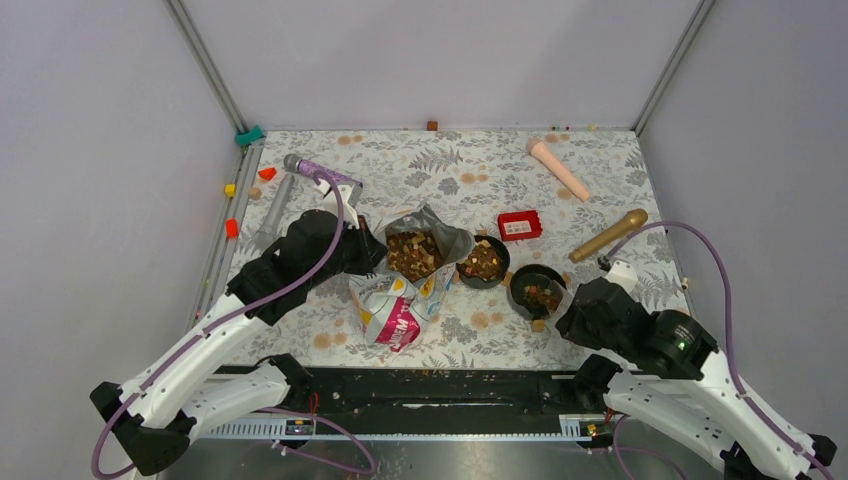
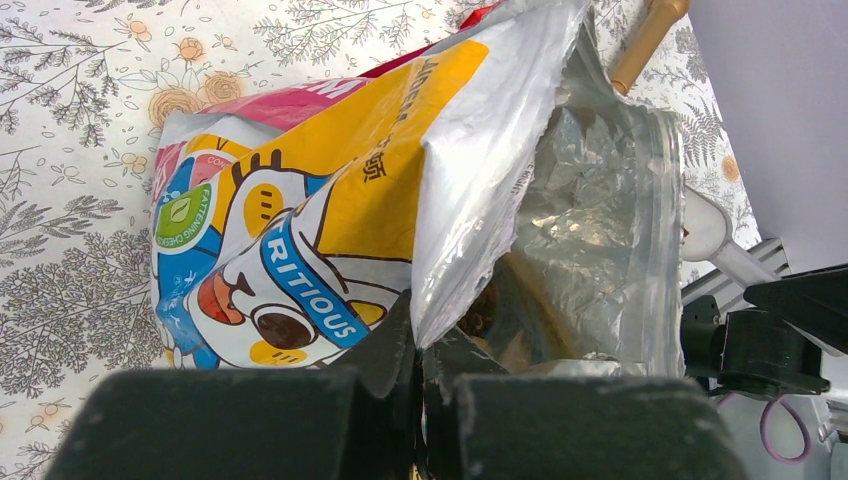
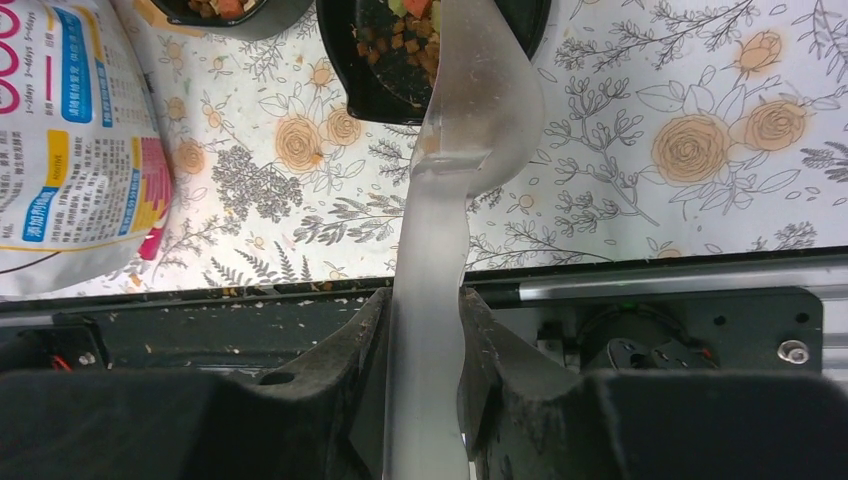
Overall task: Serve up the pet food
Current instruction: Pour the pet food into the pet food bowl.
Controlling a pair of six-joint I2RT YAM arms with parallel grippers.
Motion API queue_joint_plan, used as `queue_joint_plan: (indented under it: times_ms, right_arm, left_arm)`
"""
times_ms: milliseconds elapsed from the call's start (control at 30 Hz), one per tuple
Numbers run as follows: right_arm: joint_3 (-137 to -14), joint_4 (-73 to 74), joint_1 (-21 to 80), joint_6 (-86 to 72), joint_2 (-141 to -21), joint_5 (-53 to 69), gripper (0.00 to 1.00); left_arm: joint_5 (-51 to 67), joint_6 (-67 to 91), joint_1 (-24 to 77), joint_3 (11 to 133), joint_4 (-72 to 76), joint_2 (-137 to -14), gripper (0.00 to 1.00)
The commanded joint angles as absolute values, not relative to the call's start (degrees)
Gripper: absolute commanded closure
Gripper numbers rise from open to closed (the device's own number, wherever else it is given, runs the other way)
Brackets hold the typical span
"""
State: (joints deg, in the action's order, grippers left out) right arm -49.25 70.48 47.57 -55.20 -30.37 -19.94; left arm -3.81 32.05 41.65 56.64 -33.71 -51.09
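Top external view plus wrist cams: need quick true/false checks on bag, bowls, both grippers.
1. The left gripper is shut on the pet food bag at its torn edge. True.
2. The right gripper is empty. False: it holds a translucent scoop.
3. The bowl beside the bag and the bowl near the right gripper both contain kibble. True.
4. The red box lies inside the bag. False: it lies on the table, beyond the bowls.

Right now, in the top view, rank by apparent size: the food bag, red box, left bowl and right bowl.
1. food bag
2. left bowl and right bowl: they look alike, so not ranked
3. red box
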Motion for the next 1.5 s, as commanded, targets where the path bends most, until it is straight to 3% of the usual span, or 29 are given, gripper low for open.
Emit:
queue_joint_plan:
  times_ms: [0,633,933,1100,1300,1400,1467]
  right_arm:
    - [-51.7,71.6,47.4,-49.6,-32.3,-22.0,0.99]
    - [-60.6,80.0,47.4,-35.0,-45.1,-20.1,1.00]
    - [-68.2,71.2,47.4,-35.3,-35.4,-22.2,1.00]
    - [-68.6,52.5,47.4,-35.1,-29.7,-11.9,1.00]
    - [-70.9,36.8,47.4,-38.5,-38.0,17.2,1.00]
    - [-76.2,40.2,47.4,-38.4,-47.8,26.5,1.00]
    - [-82.1,48.6,47.8,-35.1,-54.5,26.0,1.00]
  left_arm:
    - [-0.5,31.7,41.8,58.4,-31.5,-50.5,1.00]
    - [-1.9,31.4,41.8,58.4,-31.6,-51.3,1.00]
    - [-1.5,31.5,41.8,58.4,-31.6,-51.0,1.00]
    - [-1.6,31.6,41.8,58.7,-32.0,-51.3,1.00]
    - [-1.8,31.8,41.8,58.7,-32.0,-51.0,1.00]
    - [-1.7,31.9,41.8,58.7,-32.0,-50.8,1.00]
    - [-2.1,31.9,41.8,58.6,-31.9,-50.4,1.00]
